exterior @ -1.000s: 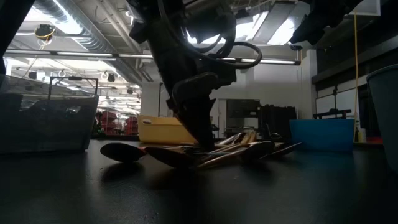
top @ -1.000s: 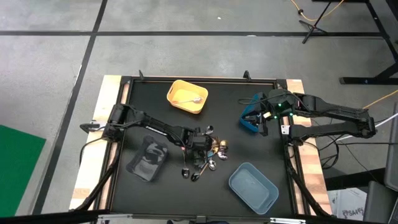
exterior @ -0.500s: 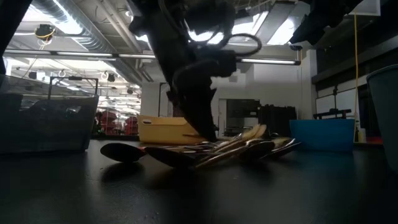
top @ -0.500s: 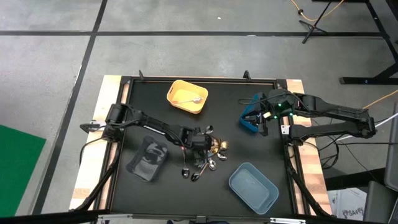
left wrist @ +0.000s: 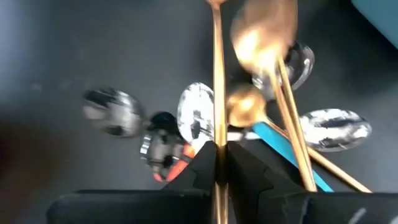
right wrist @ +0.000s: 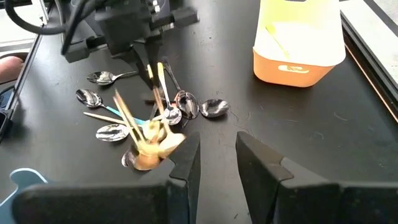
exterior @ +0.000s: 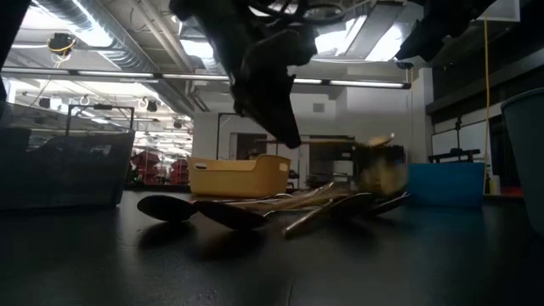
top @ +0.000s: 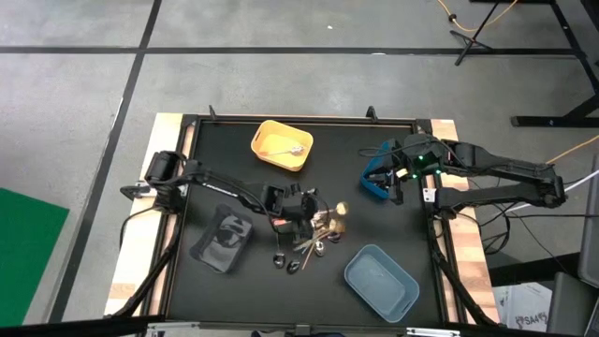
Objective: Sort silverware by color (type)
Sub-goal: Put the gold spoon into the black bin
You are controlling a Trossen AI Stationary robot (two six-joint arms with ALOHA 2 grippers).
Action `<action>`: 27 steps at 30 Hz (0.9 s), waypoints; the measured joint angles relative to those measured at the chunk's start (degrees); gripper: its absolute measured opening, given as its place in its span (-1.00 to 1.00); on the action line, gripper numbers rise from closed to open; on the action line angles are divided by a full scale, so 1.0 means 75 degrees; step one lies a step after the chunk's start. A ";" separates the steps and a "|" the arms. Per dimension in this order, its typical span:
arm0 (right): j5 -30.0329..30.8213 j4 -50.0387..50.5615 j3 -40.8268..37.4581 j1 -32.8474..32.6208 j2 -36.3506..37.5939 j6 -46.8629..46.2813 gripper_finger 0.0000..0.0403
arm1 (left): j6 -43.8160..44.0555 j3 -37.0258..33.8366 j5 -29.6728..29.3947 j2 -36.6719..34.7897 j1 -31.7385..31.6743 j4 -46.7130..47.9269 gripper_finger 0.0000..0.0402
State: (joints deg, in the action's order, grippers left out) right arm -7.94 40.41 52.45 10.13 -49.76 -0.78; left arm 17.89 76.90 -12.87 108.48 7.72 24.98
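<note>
The silverware lies in a pile (top: 311, 241) at the table's middle: silver spoons, gold ones, one light-blue handle (left wrist: 277, 138) and one orange (left wrist: 177, 169). My left gripper (top: 298, 210) hangs just over the pile's far side, raised off the table (exterior: 285, 136), shut on a gold utensil (left wrist: 215, 74). A second gold spoon (top: 341, 208) shows blurred beside it (exterior: 378, 166). My right gripper (right wrist: 217, 163) is open, waiting at the blue bin (top: 377, 175) on the table's right. My left gripper pinches the gold utensil's thin handle (left wrist: 216, 152) between its two fingers, coming from above and pointing down. The handle runs on past the fingertips about level, above the pile.
A yellow bin (top: 282, 145) at the far middle holds one silver spoon. A clear bin (top: 223, 236) lies left of the pile, a grey-blue bin (top: 381, 278) near right. Bare black table lies between the bins.
My left gripper has risen off the pile and drawn slightly toward the table's left, taking the gold utensil up with it. The pile has been stirred: a gold spoon has swung up and to the right and shows blurred, while the silver spoons have stayed down.
</note>
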 joint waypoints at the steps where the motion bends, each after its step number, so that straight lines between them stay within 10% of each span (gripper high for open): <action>1: 0.0002 0.0002 0.0000 0.0000 0.0000 0.0000 -0.54 | -0.0012 0.0000 -0.0128 -0.0046 -0.0014 0.0001 -0.90; 27: 0.0002 0.0008 0.0000 0.0000 0.0000 -0.0003 -0.54 | 0.1645 0.0006 -0.0430 -0.2628 0.0299 0.2832 -0.90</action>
State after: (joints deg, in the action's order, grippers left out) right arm -7.92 40.47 52.45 10.13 -49.76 -0.80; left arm 30.23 76.95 -16.09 88.77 9.96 46.22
